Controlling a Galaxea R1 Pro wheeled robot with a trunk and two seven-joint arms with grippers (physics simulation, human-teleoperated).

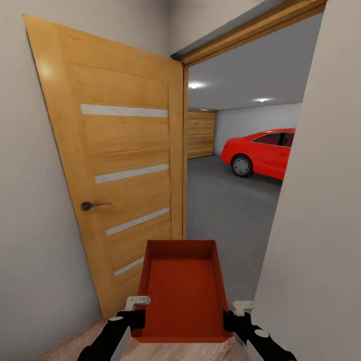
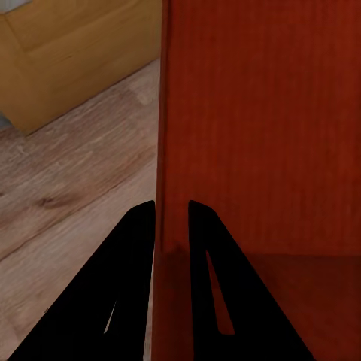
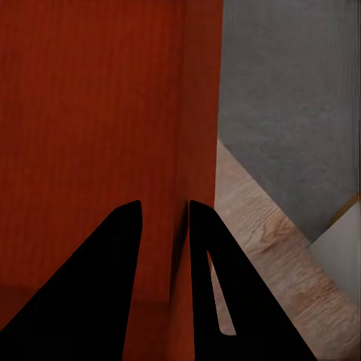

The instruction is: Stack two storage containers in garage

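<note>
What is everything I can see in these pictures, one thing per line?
storage container: one, orange-red, open-topped and empty, carried in front of the robot at the doorway.
door: one, light wood with pale strips and a dark handle, swung open on the left.
wooden floor: light planks, under the robot.
garage floor: dark grey, beyond the doorway.
car: one, red, partly hidden by the right wall.
ceiling lights: two, white, in the garage.
garage door: one, wooden, at the back.
left pincer: black, clamped on the container's left wall.
right pincer: black, clamped on its right wall.
</note>
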